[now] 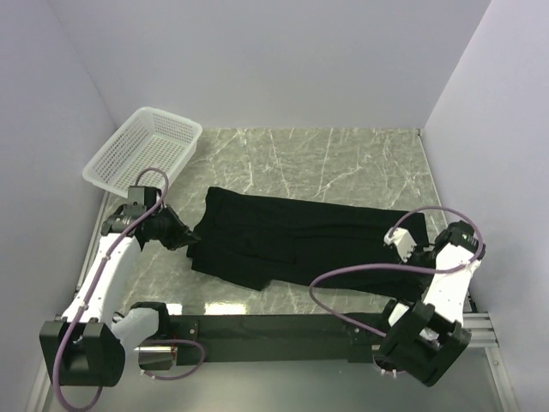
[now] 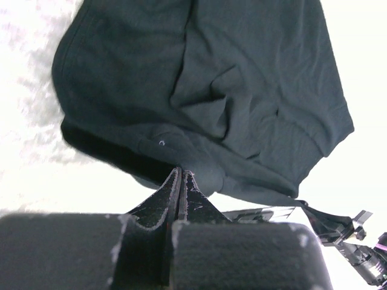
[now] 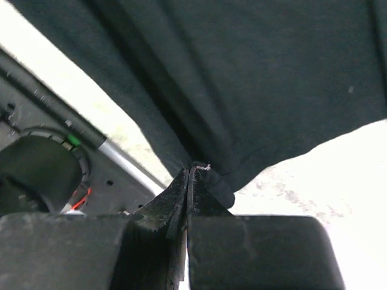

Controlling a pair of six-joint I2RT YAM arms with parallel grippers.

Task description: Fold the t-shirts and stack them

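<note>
Your plain black soft cloth t-shirt (image 1: 300, 236) lies stretched across the middle of the grey-green marbled worktop (image 1: 343, 163), running from 9 o'clock to 3 o'clock in the top view, with loose folds and creases along its length. Its 9 o'clock end is broader and bunched; its 3 o'clock end narrows toward the right arm.

Your left gripper (image 1: 190, 237) sits at the shirt's 9 o'clock edge. In the left wrist view its jaws are pressed together, and a rolled fold of black cloth is pinched at the tips (image 2: 181, 175). A tiny light mark (image 2: 161, 142) shows on the cloth just above that pinch, toward 11 o'clock.

Your right gripper (image 1: 410, 249) sits at the shirt's 3 o'clock edge. In the right wrist view its jaws are likewise closed tight, with the shirt's hem caught at the tips (image 3: 192, 169) and the cloth fanning away toward 12 o'clock.

The white plastic mesh basket (image 1: 141, 150) stands at 10 o'clock on the worktop, tilted against the left wall, apart from the shirt.
</note>
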